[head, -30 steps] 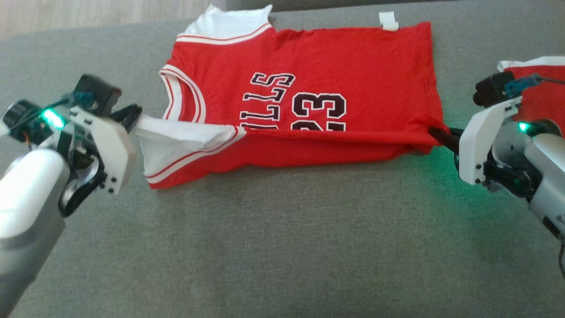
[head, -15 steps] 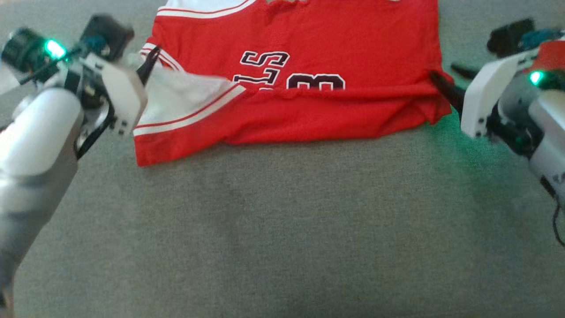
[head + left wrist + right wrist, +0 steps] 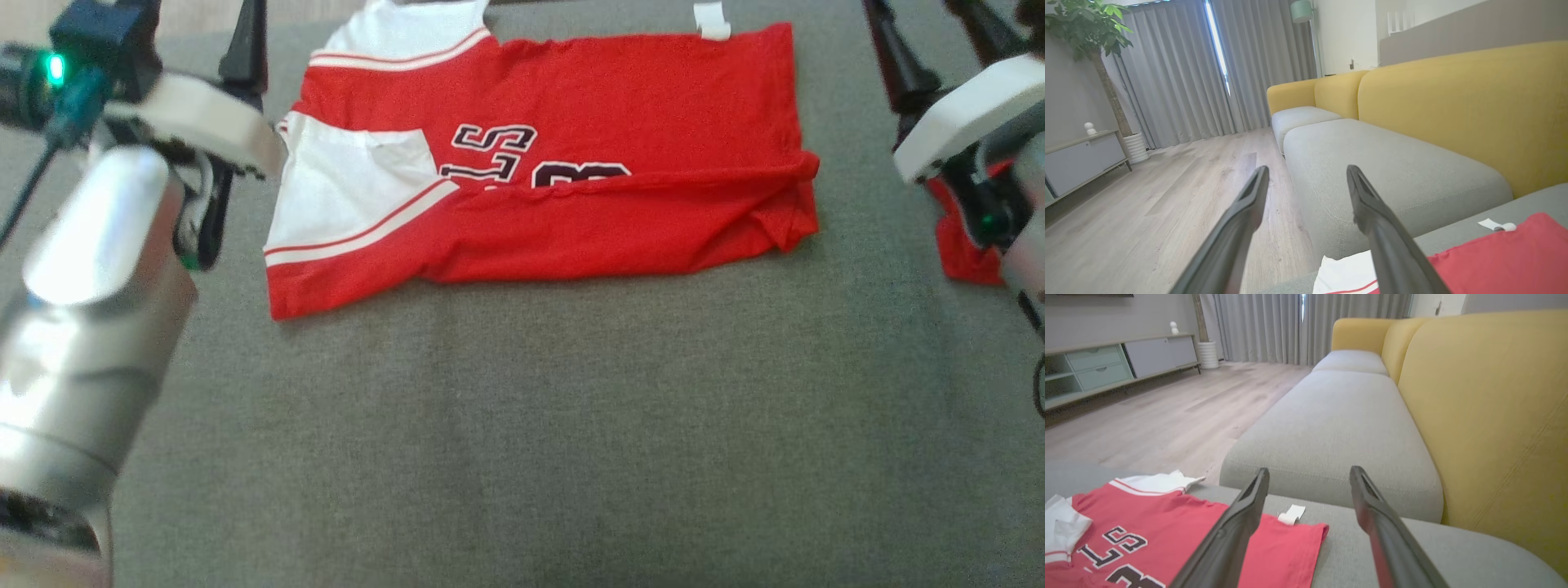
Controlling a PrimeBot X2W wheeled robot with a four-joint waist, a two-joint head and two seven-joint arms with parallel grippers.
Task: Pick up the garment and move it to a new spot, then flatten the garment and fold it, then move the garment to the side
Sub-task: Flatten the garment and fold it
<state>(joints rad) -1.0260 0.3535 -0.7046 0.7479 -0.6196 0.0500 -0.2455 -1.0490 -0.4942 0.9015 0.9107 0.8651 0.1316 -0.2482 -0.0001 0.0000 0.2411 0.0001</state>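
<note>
Lifted off jersey (image 3: 571, 229) ends since a second ago, left gripper (image 3: 1306, 171) and right gripper (image 3: 1309, 470) jaws spread and empty, leaving it flat at cushion (image 3: 522, 425) far centre, near side folded over lettering, first fold judged set.

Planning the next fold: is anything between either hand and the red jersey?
Nothing visible does: only bare grey fabric cushion separates the open left hand and open right hand from the red-and-white basketball jersey.

Red jersey (image 3: 1167, 514) with white trim and black, white-outlined lettering on grey cushion (image 3: 1474, 555) left of the black-fingered right claw (image 3: 1309, 470); mustard-yellow sofa back (image 3: 1486, 396) to its right, grey curtains (image 3: 1306, 326) ahead.
</note>
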